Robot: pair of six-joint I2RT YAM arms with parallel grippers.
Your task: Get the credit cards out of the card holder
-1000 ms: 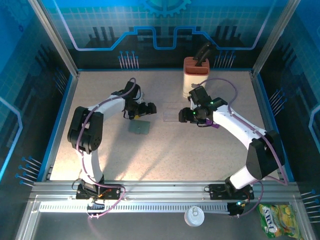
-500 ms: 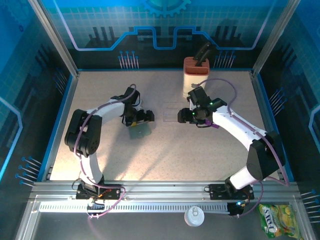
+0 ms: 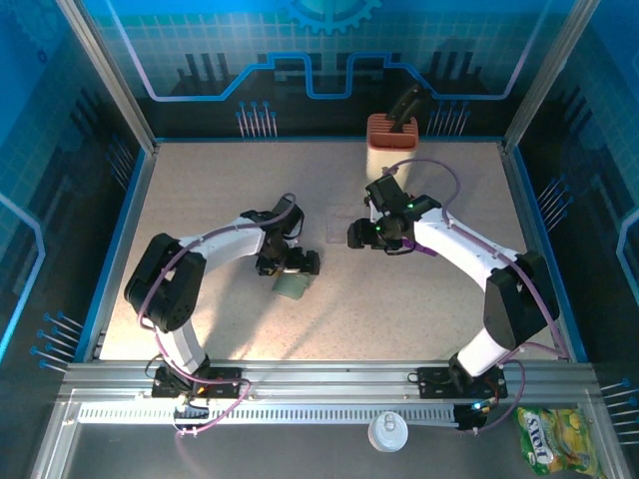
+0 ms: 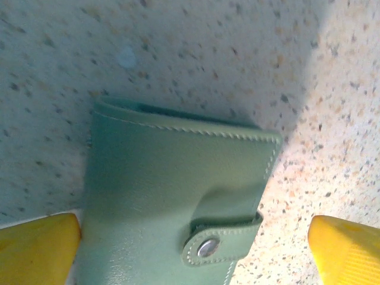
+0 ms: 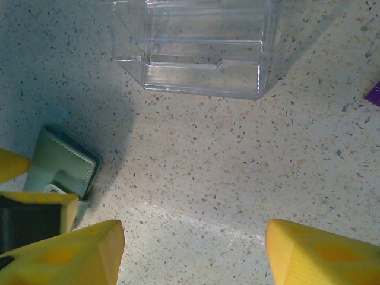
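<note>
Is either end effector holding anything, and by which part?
Nothing is held. The left end effector stands open astride the flat green card holder; the right end effector hangs open.

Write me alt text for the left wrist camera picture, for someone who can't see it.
A closed green card holder, its tab fastened by a metal snap, lies flat on a speckled table. The open left gripper looks down on it, with its yellow fingers at the picture's two lower corners, either side of the holder.
</note>
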